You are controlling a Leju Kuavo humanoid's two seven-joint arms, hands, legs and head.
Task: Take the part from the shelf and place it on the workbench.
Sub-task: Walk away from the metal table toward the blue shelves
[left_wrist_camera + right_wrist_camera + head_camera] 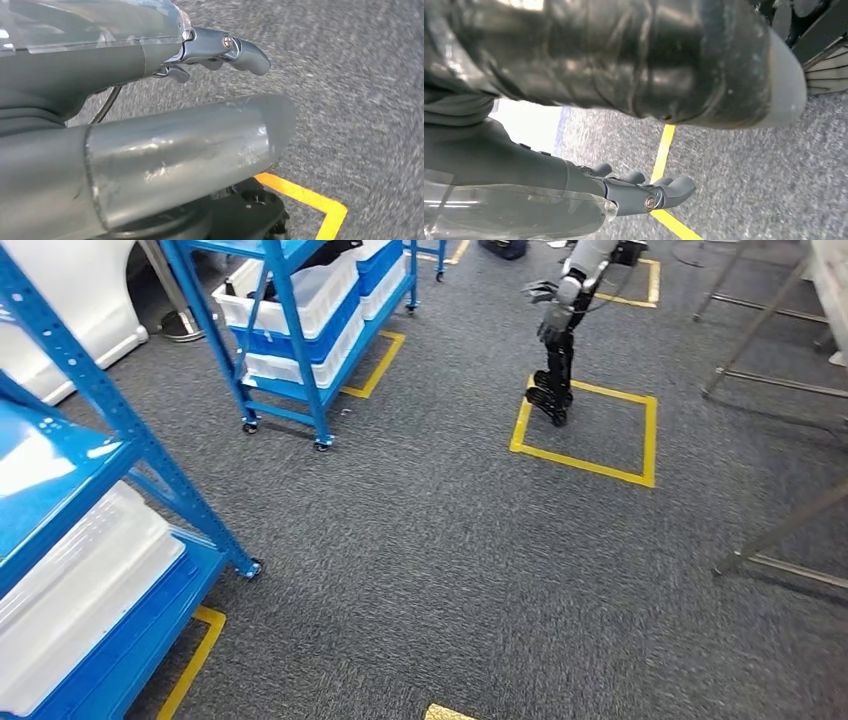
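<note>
Floor level, both arms hanging.

- My left robot hand [150, 140]: thumb and fingers [245, 50] stretched out and apart, nothing between them. Below it, grey carpet [360, 100] and a corner of yellow floor tape [310, 197].
- My right robot hand [549, 170]: fingers [674, 187] reach forward, slightly curved and apart from the thumb, and it holds nothing. Carpet and a yellow tape line [664, 145] lie below it.
- Head view: a blue shelf on castors [300, 350] stands ahead to the left, stacked with white bins [300, 295]. Something dark lies in or behind the top bin, too cut off to identify.
- A second blue shelf [100, 400] sits close at the left edge, a white bin [80, 580] on its lower level.
- The part: I cannot tell where it is. None of the bins shows its contents plainly.
- Ahead to the right, a yellow taped square [585, 465] on the carpet. At its far corner stands another robot with a silver arm and grey hands.
- Bare metal frame legs [770, 380] stand along the right side.
</note>
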